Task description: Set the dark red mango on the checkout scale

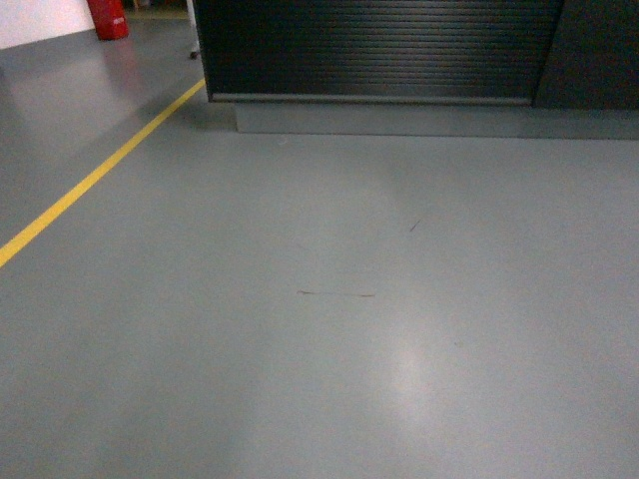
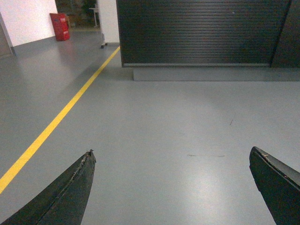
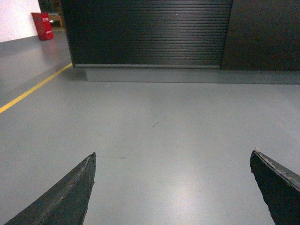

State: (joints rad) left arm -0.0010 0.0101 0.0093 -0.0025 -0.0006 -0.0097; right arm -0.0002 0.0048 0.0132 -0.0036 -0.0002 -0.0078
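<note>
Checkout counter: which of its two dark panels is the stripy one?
On the checkout, it is the wide left panel: horizontal ribs run all across it. The narrower right panel is smooth.

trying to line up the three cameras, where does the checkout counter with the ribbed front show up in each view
Head: the checkout fills the top edge, centre to right.
Left wrist: top, centre to right, beyond the open left gripper.
Right wrist: across the top, beyond the open right gripper.
Shared landmark: the yellow floor line, left of the counter in all three.
</note>
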